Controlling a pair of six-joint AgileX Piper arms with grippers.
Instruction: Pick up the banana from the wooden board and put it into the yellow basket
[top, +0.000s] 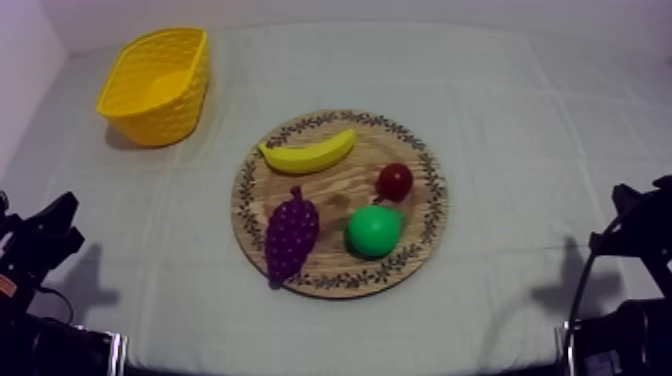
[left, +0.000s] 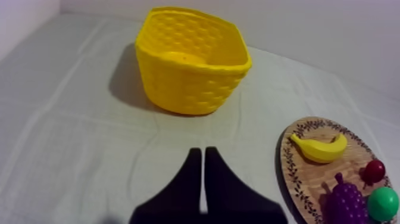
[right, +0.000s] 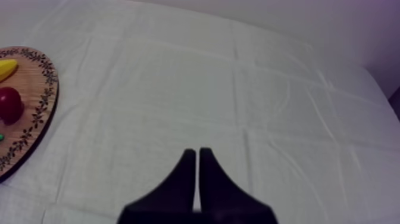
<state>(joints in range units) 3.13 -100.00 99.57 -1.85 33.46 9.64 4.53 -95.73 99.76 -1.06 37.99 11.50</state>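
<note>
black fingers of the left gripper (left: 203, 151) and of the right gripper (right: 197, 151) lie pressed together in narrow wedges, holding nothing, each over the cloth (top: 540, 130) at its own side. on the board (top: 436, 205) at mid-table, the grapes (top: 291, 235) and pear (top: 373, 230) lie on the near half, the grapes reaching the rim, the small red fruit (top: 395, 181) sits just behind the pear, and the banana (top: 310, 152) lies on the far half, apart from the others. beyond it at the far left the basket (top: 178, 118) stands upright on the cloth, well apart from the board, its inside showing bare yellow weave.
</note>
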